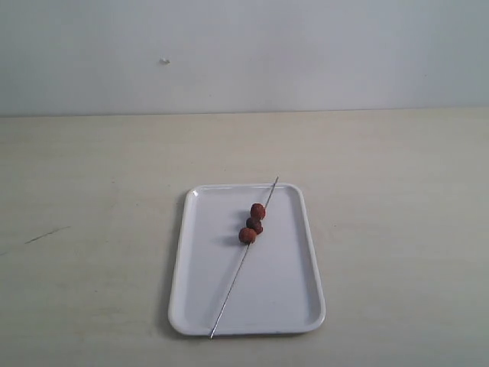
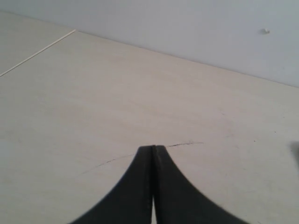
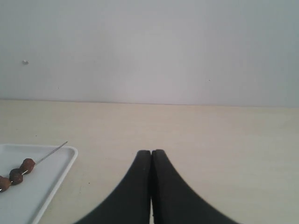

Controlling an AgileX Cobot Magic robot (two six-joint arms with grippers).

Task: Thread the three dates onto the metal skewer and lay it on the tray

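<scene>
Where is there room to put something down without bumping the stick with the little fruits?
Bare tray lies left of the skewer and in the near right corner. The table is open on both sides. Crowded only along the skewer, around the three dates.

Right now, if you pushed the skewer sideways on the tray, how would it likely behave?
The metal skewer is thin and straight, so it probably stays stiff. The three dates threaded on it look roundish, so it may roll on them rather than slide. Its ends reach the tray rim, so a push could tip it off.
</scene>
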